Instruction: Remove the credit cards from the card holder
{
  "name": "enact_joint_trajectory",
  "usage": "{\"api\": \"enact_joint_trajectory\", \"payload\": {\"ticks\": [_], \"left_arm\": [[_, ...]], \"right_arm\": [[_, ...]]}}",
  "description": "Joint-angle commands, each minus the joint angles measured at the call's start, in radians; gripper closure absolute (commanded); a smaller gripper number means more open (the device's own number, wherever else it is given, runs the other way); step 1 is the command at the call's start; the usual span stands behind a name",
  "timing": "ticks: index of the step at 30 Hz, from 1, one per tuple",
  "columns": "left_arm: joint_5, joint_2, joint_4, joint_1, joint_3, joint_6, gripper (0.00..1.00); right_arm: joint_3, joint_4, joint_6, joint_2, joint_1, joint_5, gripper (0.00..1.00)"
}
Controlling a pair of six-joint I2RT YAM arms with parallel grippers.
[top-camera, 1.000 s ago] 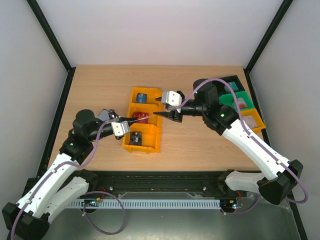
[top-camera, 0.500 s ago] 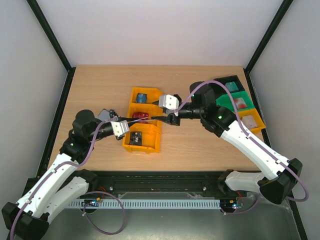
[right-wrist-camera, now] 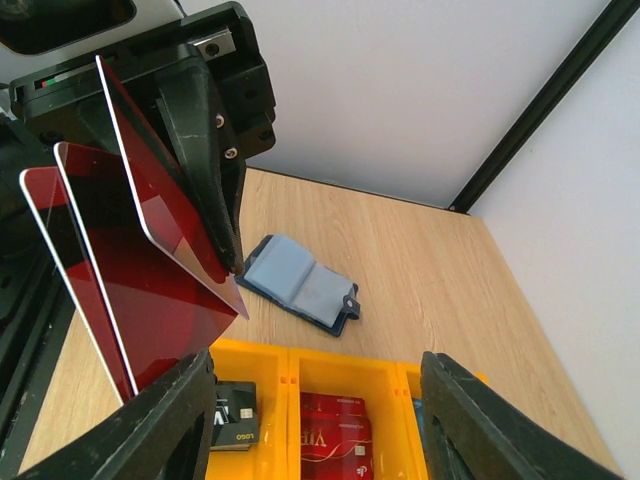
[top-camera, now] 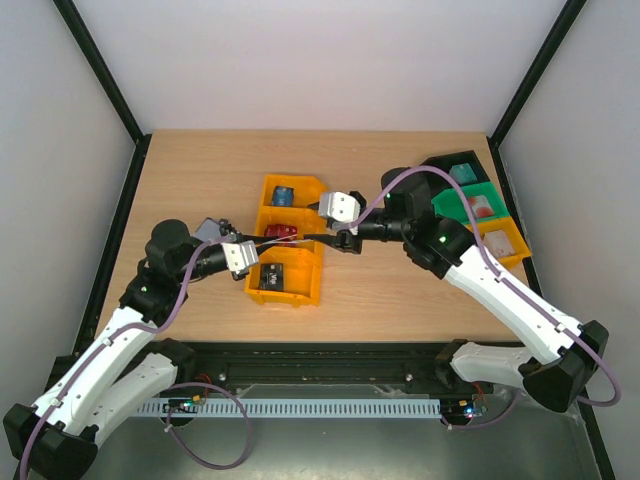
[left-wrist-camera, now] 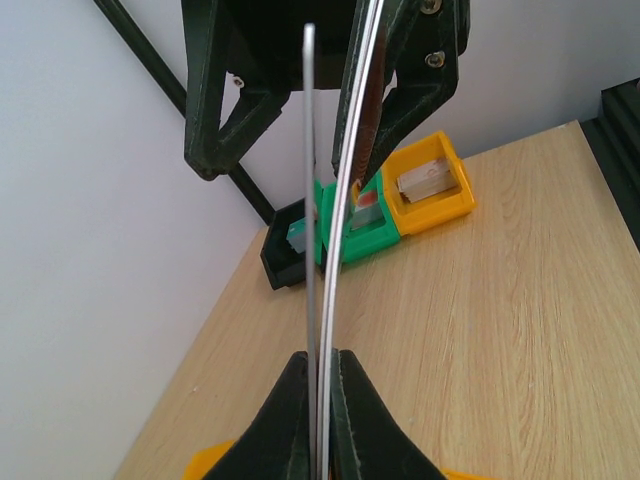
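Three red credit cards (right-wrist-camera: 150,270) stand on edge, pinched at one end by my left gripper (left-wrist-camera: 320,400), which is shut on them above the yellow bin (top-camera: 318,272). In the left wrist view they show as three thin edges (left-wrist-camera: 312,200). My right gripper (right-wrist-camera: 320,420) is open, its fingers (right-wrist-camera: 170,430) apart, one of them beside the cards' free end without touching them. The card holder (right-wrist-camera: 295,282) lies open on the table left of the bin, light blue inside, tab at its right edge. From the top it is the grey-blue patch (top-camera: 212,228) beside the left arm.
The yellow bin (right-wrist-camera: 290,375) has three compartments: a black card (right-wrist-camera: 225,425), red cards (right-wrist-camera: 340,440) and a blue one (top-camera: 284,195). Black, green and orange small bins (top-camera: 470,205) sit at the back right, behind the right arm.
My right gripper has stayed at the cards' free end and opened wider. The left gripper has kept the cards still.
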Motion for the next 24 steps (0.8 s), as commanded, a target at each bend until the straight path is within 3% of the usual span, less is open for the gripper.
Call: {"api": "enact_joint_trajectory", "payload": {"ticks": [1, 24], "left_arm": [[-0.014, 0.002, 0.038, 0.003, 0.023, 0.010, 0.98], [-0.007, 0.004, -0.014, 0.003, 0.019, 0.059, 0.98]], "right_arm": [[-0.010, -0.015, 0.017, -0.035, 0.017, -0.001, 0.44], [-0.055, 0.060, 0.089, -0.080, 0.017, -0.007, 0.43]]}}
